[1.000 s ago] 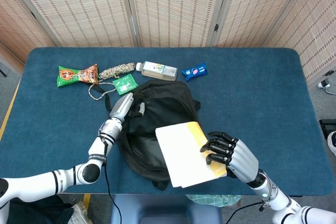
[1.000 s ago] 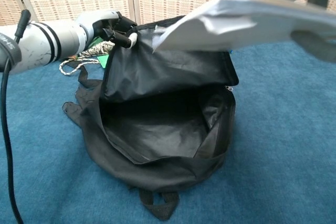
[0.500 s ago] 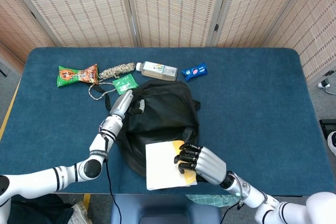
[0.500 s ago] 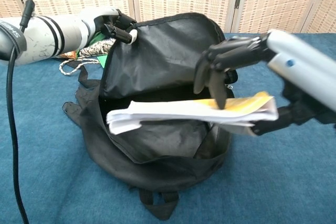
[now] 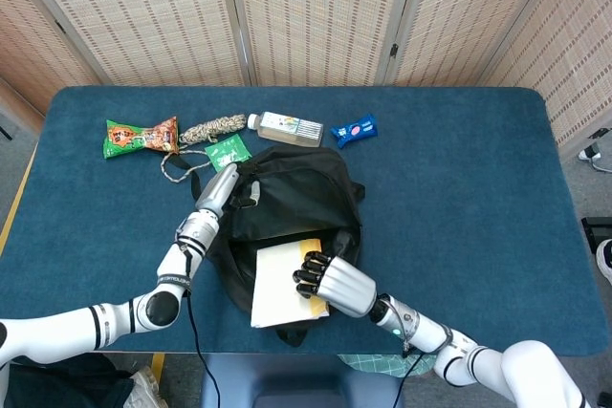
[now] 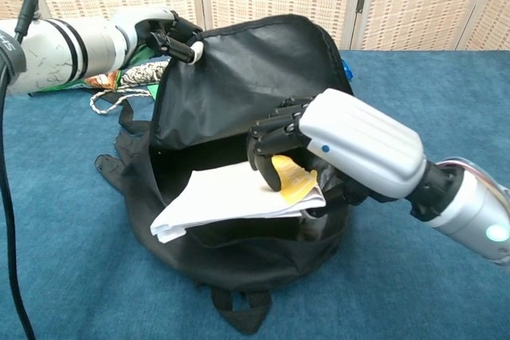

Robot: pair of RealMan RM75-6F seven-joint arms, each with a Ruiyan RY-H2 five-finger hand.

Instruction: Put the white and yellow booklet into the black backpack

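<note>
fingers of our right hand [image 6: 335, 145] are clamped over the white and yellow paper booklet [image 6: 231, 195], dark fingertips pressing its yellow corner from above. we hold the booklet partly inside the mouth of the black fabric backpack [image 6: 239, 101], its white end jutting out over the bag's front lip and tilted slightly down. in the head view the right hand [image 5: 330, 282] sits on the booklet [image 5: 279, 284] at the near side of the backpack [image 5: 296, 200].

our left hand [image 6: 163, 33] grips the backpack's upper rim and holds the back panel raised, so the opening stands wide.

behind the bag on the blue cloth-covered table [image 5: 459, 169] lie a green and orange snack packet [image 5: 141, 135], a braided pale cord [image 5: 212, 128], a small green sachet [image 5: 229, 153], a clear plastic bottle [image 5: 285, 127] and a blue wrapped snack [image 5: 354, 129].
</note>
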